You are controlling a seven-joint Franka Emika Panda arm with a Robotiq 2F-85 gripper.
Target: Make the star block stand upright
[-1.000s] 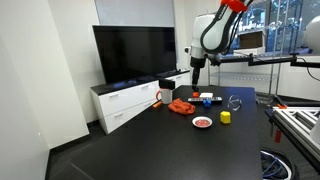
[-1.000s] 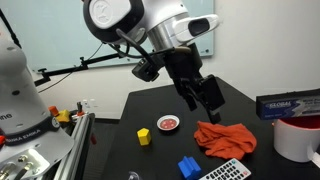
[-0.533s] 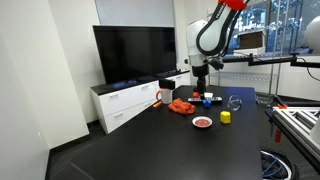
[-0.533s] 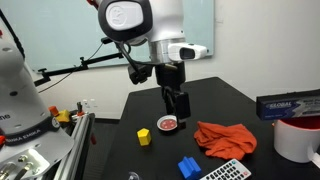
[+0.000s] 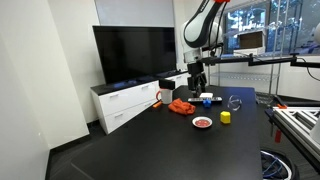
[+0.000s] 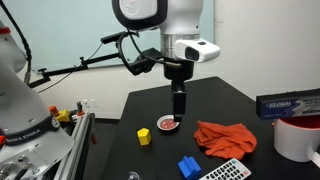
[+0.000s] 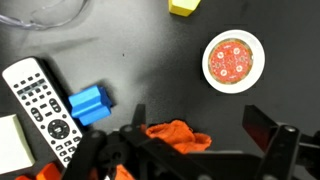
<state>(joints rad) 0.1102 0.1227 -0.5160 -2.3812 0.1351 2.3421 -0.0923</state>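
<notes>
Above the black worktop [image 5: 180, 145], your arm [image 6: 165, 15] reaches straight down — pincer [image 6: 180, 110] spread wide, empty — TV [image 5: 135, 52] against white wall [image 5: 70, 60].

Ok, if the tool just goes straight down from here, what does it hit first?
Probably the bare table: in the wrist view the orange cloth's edge sits just beside the spot below the open tool. Depth is unclear, so it could land on the cloth just beside it.
</notes>
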